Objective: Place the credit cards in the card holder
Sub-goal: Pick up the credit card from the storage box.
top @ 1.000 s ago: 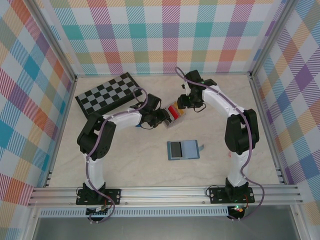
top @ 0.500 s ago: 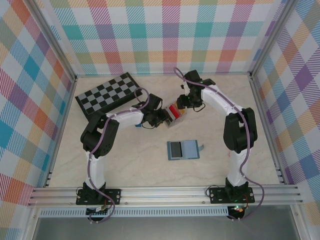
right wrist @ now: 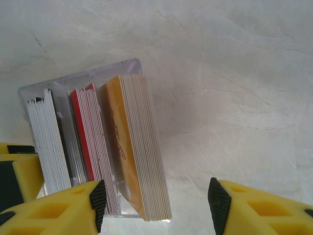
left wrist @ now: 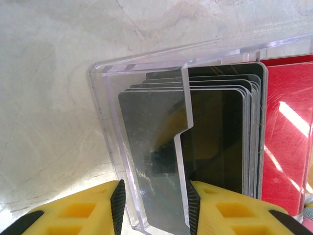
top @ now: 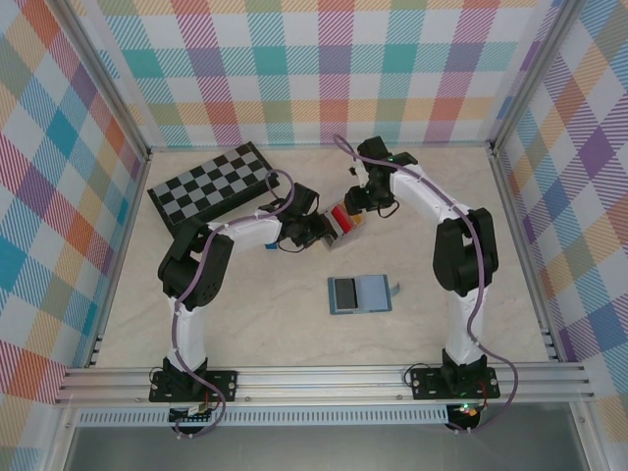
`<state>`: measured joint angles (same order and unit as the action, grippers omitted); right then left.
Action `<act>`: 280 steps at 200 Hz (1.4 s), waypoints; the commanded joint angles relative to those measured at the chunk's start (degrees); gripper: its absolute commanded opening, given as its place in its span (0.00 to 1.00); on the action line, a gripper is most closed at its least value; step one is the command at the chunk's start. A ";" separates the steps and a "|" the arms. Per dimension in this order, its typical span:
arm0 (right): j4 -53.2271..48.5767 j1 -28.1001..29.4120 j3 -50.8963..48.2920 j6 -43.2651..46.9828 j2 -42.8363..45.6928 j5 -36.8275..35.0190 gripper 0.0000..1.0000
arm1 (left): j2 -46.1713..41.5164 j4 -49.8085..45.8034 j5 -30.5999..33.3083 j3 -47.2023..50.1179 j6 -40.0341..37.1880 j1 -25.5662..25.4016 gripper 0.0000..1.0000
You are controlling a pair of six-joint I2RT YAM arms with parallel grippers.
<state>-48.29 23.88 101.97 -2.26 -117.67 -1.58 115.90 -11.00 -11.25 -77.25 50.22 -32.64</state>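
Broadly, we see the tabletop [top: 245, 304] carrying a chessboard [top: 211, 184] at its far-left corner and a flat blue-grey wallet [top: 359, 293] near its middle. Beyond the wallet, toward the far edge, stands the card holder [top: 343, 222]. It is clear-walled, with the credit cards [right wrist: 142, 147] upright in it: black, then red, then yellow. We find the left gripper [left wrist: 154, 200] clamped on the holder's black-card end. The right gripper [right wrist: 154, 205] is spread wide over the yellow stack.
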 commanded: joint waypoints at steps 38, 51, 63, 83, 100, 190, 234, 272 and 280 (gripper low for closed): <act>-3.17 0.65 5.18 1.62 -5.40 -1.68 0.60 | 1.44 -7.72 2.68 0.40 -1.70 0.74 0.39; -3.25 0.82 5.72 1.81 -6.08 -3.38 0.60 | 1.28 -7.72 2.90 0.55 -1.70 0.74 0.39; -3.57 0.97 6.15 2.00 -6.51 -4.90 0.60 | 1.35 -7.80 2.90 0.58 -1.70 0.74 0.39; -3.41 1.21 6.43 1.93 -6.00 -8.32 0.60 | 1.33 -7.72 2.81 0.57 -1.71 0.76 0.39; -3.22 1.32 6.45 2.06 -5.15 -9.07 0.59 | 1.35 -7.81 2.87 0.57 -1.79 0.78 0.39; -3.45 2.05 6.85 2.97 -3.27 -10.33 0.50 | 1.39 -7.63 2.65 0.78 -1.62 0.74 0.39; -3.40 2.49 7.11 3.23 -3.00 -11.44 0.45 | 1.42 -7.45 2.42 0.87 -1.43 0.66 0.39; -3.38 2.66 7.10 3.29 -2.91 -11.35 0.38 | 1.52 -7.45 2.31 0.92 -1.35 0.65 0.39; -3.39 2.75 7.13 3.27 -2.89 -11.38 0.36 | 1.52 -7.41 2.22 0.89 -1.33 0.65 0.39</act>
<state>-50.65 26.74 107.39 0.51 -123.26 -10.72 115.90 -11.73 -10.96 -77.52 49.84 -32.62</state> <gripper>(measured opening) 0.382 0.388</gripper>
